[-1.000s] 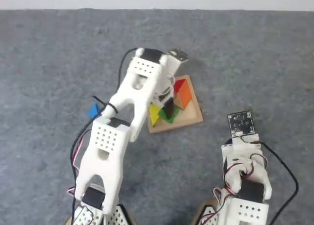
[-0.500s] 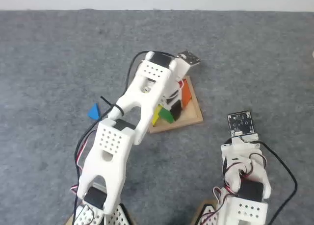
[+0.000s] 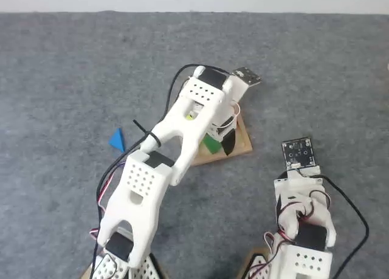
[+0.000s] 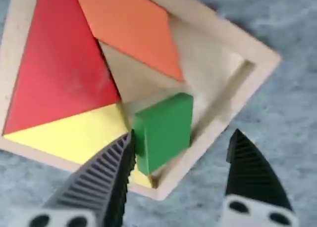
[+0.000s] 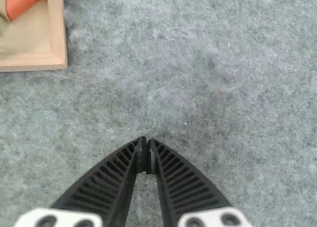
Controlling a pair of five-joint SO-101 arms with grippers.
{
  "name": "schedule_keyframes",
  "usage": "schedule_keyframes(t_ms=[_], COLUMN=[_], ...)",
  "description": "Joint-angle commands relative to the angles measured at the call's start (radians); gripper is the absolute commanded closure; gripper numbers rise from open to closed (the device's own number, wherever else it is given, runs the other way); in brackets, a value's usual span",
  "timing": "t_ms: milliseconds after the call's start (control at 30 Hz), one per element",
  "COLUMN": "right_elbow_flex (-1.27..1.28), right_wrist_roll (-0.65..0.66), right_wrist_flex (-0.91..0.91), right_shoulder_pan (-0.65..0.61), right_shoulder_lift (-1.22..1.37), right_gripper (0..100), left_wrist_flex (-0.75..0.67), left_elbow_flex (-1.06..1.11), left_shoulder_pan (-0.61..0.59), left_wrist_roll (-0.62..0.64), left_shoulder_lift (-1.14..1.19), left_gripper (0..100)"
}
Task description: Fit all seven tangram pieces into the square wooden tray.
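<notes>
Two arms at a table covered in grey carpet [image 3: 61, 66]; the square wooden tray [image 4: 233, 39] lies near its middle.

Left arm [image 3: 176, 133]: stretched out over the tray. In the high view it hides most of the tray, leaving one corner strip [image 3: 243, 144] and a patch of green in sight. A black cable [image 3: 182, 78] loops over its upper joint.

Left gripper [image 4: 183, 135]: spread wide, hanging above the tray's corner. It straddles the green piece [image 4: 163, 130]. One finger [image 4: 111, 172] sits just beside that piece's edge (contact cannot be judged). The other finger [image 4: 247, 162] is apart from it, over the rim and the carpet.

Pieces in the tray: the red triangle [image 4: 59, 73] and the yellow triangle [image 4: 74, 135] lie flat and share an edge. The orange piece [image 4: 131, 26] borders the red one on its other side. The green piece is not seated flush; its thick side face shows, and it rests by the yellow triangle. Bare tray floor lies between it and the orange piece.

Piece outside: a blue triangle [image 3: 117, 139] lies on the carpet, well apart from the tray, on the far side of the left arm.

Right arm [image 3: 301, 224]: folded back near the table's edge. Right gripper [image 5: 147, 142]: fingers pressed together on nothing, above bare carpet. A tray corner [image 5: 57, 39] with a bit of orange appears in its wrist view.
</notes>
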Motion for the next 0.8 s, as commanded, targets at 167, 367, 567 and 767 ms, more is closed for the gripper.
schedule_keyframes(t_ms=[167, 367, 567, 767], right_elbow_flex=[-0.017, -0.017, -0.017, -0.017], right_wrist_roll=[0.017, 0.017, 0.017, 0.017], right_wrist_flex=[-0.025, -0.025, -0.024, -0.025], right_shoulder_pan=[0.013, 0.013, 0.013, 0.01], right_shoulder_lift=[-0.013, -0.013, -0.013, -0.013], right_gripper=[99.2, 99.2, 99.2, 99.2], left_wrist_flex=[0.0, 0.012, -0.081, -0.092], left_elbow_flex=[-0.054, -0.024, 0.096, 0.113], left_shoulder_pan=[-0.066, -0.052, -0.009, -0.009], left_wrist_roll=[0.005, 0.003, 0.009, 0.012], left_shoulder_lift=[-0.12, -0.152, -0.091, -0.034], left_gripper=[71, 71, 71, 71])
